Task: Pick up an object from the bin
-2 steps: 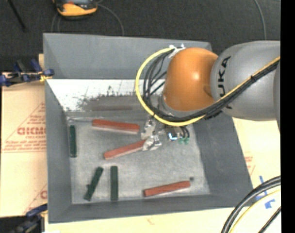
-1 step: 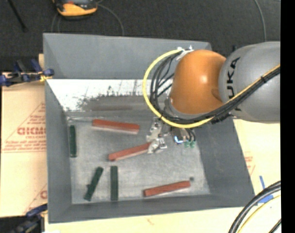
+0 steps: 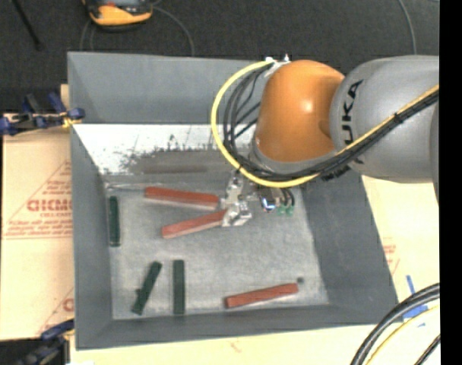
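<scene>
The flat red-brown bar [image 3: 191, 225] lies mid-frame, its long axis rising from lower left to upper right. Its right end meets the gripper [image 3: 237, 207]; I cannot tell whether the gripper is spread or clamped. A second red-brown bar [image 3: 181, 198] lies just above.

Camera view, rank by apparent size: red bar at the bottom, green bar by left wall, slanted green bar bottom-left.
1. red bar at the bottom
2. left-wall green bar and slanted green bar: look alike, unranked
</scene>
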